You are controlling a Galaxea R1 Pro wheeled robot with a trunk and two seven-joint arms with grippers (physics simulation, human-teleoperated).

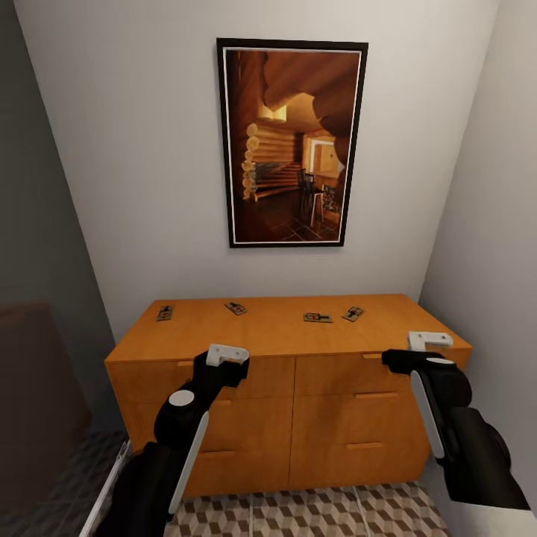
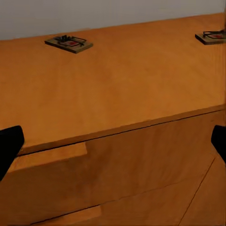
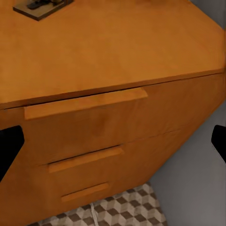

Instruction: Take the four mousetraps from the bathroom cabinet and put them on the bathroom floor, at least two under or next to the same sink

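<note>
Several mousetraps lie in a row along the back of the cabinet top: one at the far left, one left of centre and two close together on the right. My left gripper hovers in front of the cabinet's front edge, left of centre. It is open, its dark fingertips wide apart, with two mousetraps ahead of it. My right gripper is open by the cabinet's right front corner. One mousetrap shows beyond its fingertips.
The cabinet stands in a narrow alcove between a grey left wall and a pale right wall. A dark framed picture hangs above it. Cube-patterned bathroom floor lies in front. Drawer fronts with bar handles face me.
</note>
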